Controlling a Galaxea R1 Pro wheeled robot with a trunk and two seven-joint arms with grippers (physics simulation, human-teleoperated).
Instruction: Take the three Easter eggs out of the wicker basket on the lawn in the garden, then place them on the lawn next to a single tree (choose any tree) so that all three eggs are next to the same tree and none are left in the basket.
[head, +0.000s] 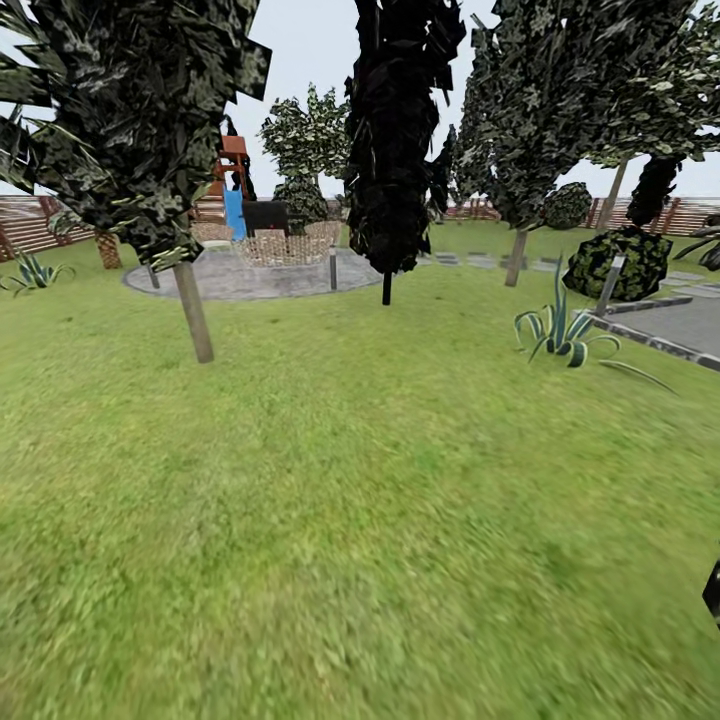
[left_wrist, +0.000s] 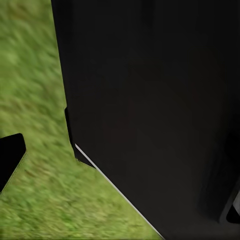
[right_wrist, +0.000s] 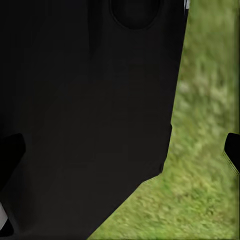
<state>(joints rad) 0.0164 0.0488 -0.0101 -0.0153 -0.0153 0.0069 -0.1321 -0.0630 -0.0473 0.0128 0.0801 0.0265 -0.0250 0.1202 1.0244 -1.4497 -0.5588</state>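
Head view: lawn (head: 330, 520) with one slim-trunked tree (head: 190, 300) at left, one near-black conifer (head: 392, 150) in the middle, one playset (head: 236, 190) behind. Both wrist views: grass beside dark robot body; can't tell either tool's opening.

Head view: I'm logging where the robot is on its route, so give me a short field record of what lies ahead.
ground: lawn, mottled green grass across the foreground
near left: tree with a slanted pale trunk and dark leafy crown
centre: near-black conifer on a thin stem
behind: paved circle with a wooden playset and blue slide
right: spiky plant beside a grey paved edge
far back: slatted wooden fence
eggs and basket: none to report ahead
grippers: state cannot be judged
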